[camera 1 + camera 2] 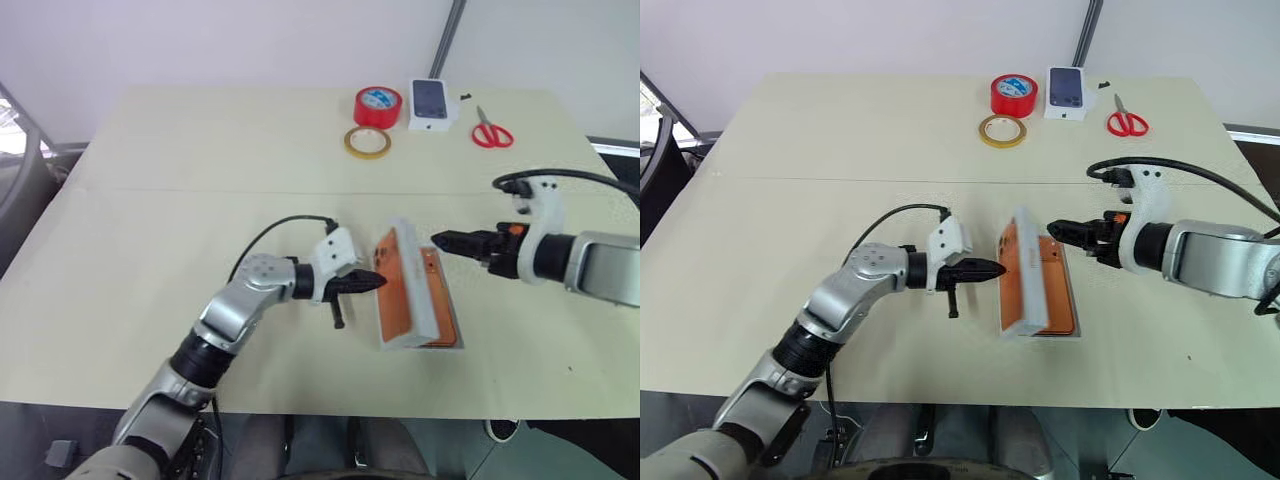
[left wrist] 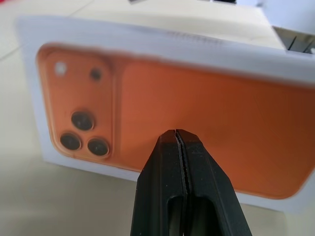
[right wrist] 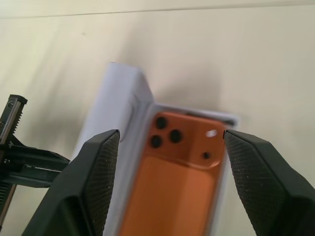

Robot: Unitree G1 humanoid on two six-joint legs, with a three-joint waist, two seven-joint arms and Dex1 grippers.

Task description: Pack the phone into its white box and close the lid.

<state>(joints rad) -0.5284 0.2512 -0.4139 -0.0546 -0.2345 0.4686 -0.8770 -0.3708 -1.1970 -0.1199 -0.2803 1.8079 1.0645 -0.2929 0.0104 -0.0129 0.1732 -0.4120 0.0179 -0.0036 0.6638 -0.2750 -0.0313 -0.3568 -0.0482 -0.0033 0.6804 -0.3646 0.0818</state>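
Phone lies camera-side up in the white box at centre frame, lid tilted over it. Left gripper closed, empty, at the lid; right gripper open.

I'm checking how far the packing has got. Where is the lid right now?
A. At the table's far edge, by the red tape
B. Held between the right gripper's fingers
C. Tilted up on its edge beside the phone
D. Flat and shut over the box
C: the lid stands tilted on its long edge over the phone, its orange printed face toward the shut left gripper.
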